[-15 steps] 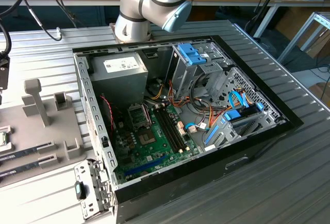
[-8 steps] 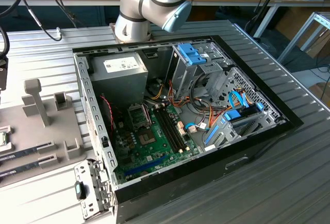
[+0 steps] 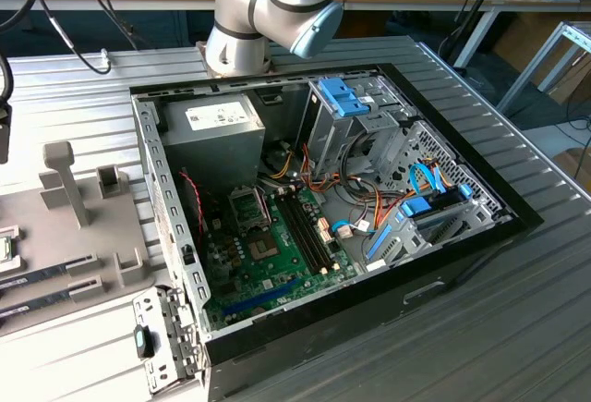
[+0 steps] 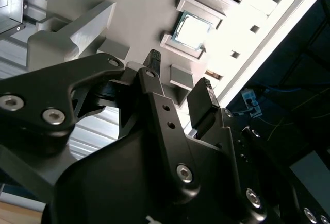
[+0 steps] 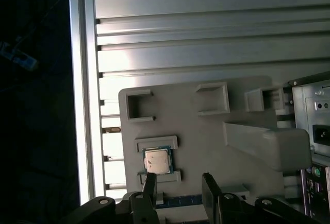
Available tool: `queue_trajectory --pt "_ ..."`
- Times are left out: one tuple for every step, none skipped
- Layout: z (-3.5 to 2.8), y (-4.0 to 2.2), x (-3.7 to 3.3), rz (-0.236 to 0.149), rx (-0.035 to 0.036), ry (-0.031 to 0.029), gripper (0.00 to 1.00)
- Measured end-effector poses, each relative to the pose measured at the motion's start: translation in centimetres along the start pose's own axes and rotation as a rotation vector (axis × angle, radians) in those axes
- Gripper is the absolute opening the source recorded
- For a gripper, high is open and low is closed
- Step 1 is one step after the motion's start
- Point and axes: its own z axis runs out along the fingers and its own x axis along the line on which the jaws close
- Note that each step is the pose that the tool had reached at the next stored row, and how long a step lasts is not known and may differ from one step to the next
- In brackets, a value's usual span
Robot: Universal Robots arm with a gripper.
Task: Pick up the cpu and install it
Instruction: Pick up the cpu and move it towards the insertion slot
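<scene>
**Gripper** (image 5: 179, 184): the 2 black fingers (image 5: 150, 182) stand apart with a clear gap between them, and it holds nothing. In both wrist views it hangs above the grey fixture plate (image 5: 206, 147), with the fingertips pointed toward the cpu's station.

**Cpu** (image 5: 157, 160): it lies flat on the fixture plate, silver-grey top up, with a thin green rim showing. It sits between 2 raised grey ledges (image 5: 156, 142), 1 on each of 2 opposite sides and close against both. In the first wrist view, 1 fingertip overlaps the ledge nearest the gripper, just beside a corner of the cpu. Whether it touches cannot be told. In the second wrist view the cpu (image 4: 192, 31) shows beyond the fingertips (image 4: 153, 58), apart from them.

**Fixture plate:** it also carries 2 open-sided square pockets (image 5: 138, 105) and a tall grey block (image 5: 268, 144). It rests on the ribbed aluminium table (image 5: 206, 28), beside the rear panel of the computer case (image 5: 314, 126).

**Exterior view:** the robot arm (image 3: 268, 5) stands at top centre of the frame. The open computer case (image 3: 148, 143) occupies the centre. The green motherboard (image 3: 268, 254) lies on its floor, with the grey power supply (image 3: 211, 134) toward the upper left and the blue-latched drive cages (image 3: 346, 97) toward the upper right. The fixture plate (image 3: 92, 236) lies at the exterior view's left, just beside the case.
</scene>
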Motion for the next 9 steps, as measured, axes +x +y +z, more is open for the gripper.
queue_trajectory --pt "0.02 0.0 0.03 0.0 0.0 0.0 0.48" --pt "0.04 -0.01 0.05 0.0 0.0 -0.0001 0.48" --pt "0.06 -0.01 0.08 0.0 0.0 0.0001 0.48" --pt "0.09 -0.01 0.11 0.0 0.0 -0.0001 0.48" --pt "0.11 -0.02 0.13 0.0 0.0 0.0 0.48" --pt "0.14 -0.02 0.16 0.0 0.0 0.0 0.48" --pt "0.17 -0.02 0.18 0.0 -0.0001 -0.0001 0.48" --pt "0.18 -0.02 0.2 0.0 -0.0001 -0.0001 0.48" --pt "0.2 -0.03 0.24 0.0 -0.0001 0.0 0.48"
